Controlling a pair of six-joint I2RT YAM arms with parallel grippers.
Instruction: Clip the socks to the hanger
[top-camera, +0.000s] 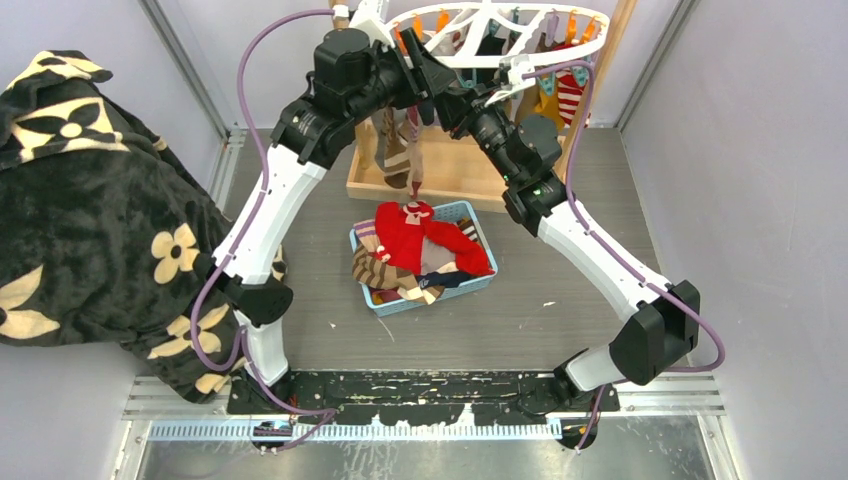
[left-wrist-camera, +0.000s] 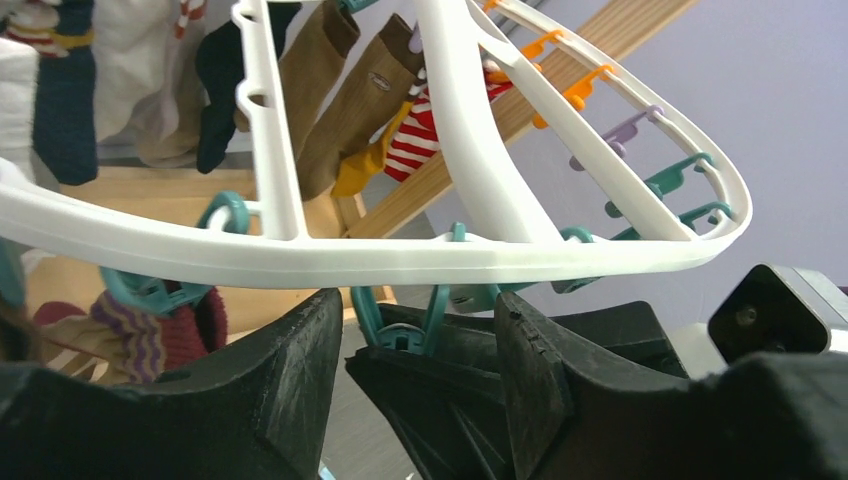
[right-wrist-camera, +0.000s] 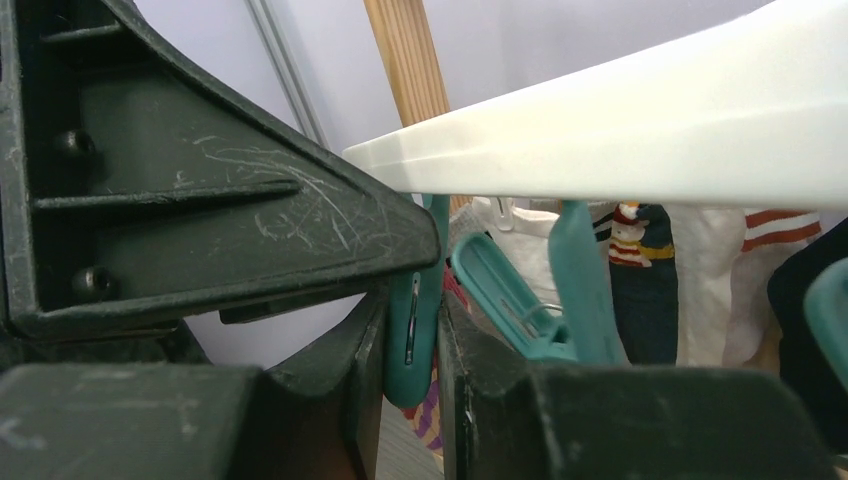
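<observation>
Pinches a teal clip (right-wrist-camera: 415, 320) under the hanger (top-camera: 500, 25) at twelve o'clock with near-shut right fingers (right-wrist-camera: 470, 390), hovers half-open, empty left fingers (left-wrist-camera: 300, 380) around it, and next likely calls for closing the left fingers on the clip, then releasing the right ones.

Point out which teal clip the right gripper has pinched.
The teal clip hanging straight down from the white hanger, squeezed between the fingers of the right gripper. The neighbouring teal clips beside it hang free, untouched.
</observation>
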